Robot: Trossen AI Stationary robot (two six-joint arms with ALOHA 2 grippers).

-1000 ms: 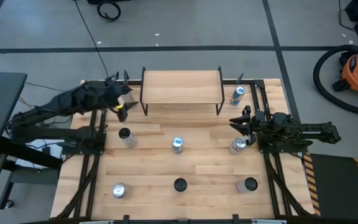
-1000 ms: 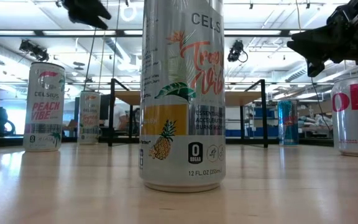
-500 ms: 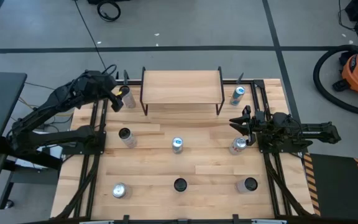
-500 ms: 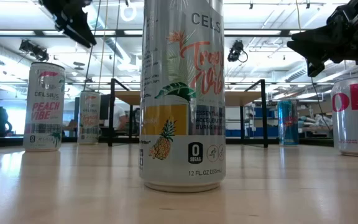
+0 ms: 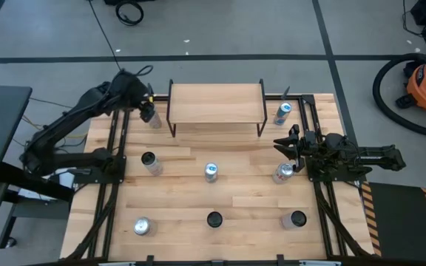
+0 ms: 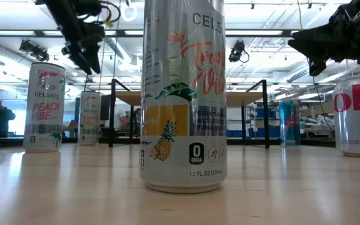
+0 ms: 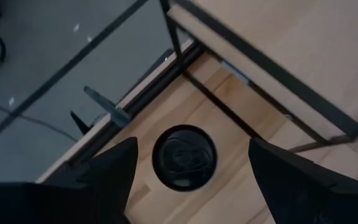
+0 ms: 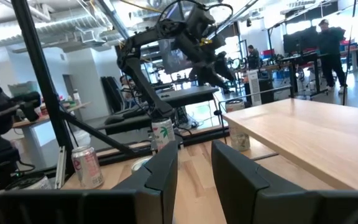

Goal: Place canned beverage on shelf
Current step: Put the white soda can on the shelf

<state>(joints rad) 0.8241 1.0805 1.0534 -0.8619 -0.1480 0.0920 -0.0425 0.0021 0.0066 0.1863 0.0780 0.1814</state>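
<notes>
My left gripper (image 5: 145,106) hangs over the far-left corner of the table (image 5: 228,193), directly above a can (image 7: 184,157) that stands just beside the shelf's left legs. Through my left wrist camera I look straight down on that can's dark lid, centred between my two fingers (image 7: 114,171), which are spread wide on either side of it and touch nothing. The shelf (image 5: 216,103) sits at the middle of the far edge, its light plank top bare, black legs at each corner; from the low camera it shows behind the big Celsius can (image 6: 184,94) that fills the foreground. In that low view my left gripper (image 6: 87,47) is up above the small far can (image 6: 90,118), not down around it. My right gripper (image 5: 285,145) waits on the right side of the table, well apart from the shelf, with its fingers (image 8: 160,174) parted a little and holding nothing; a silver can (image 5: 282,174) stands just beside it on the near side. A blue can (image 5: 282,113) stands just right of the shelf. More cans are spread over the near half of the table: one dark-topped at the left (image 5: 149,161), one in the middle (image 5: 211,171), and three along the near row (image 5: 214,219).
</notes>
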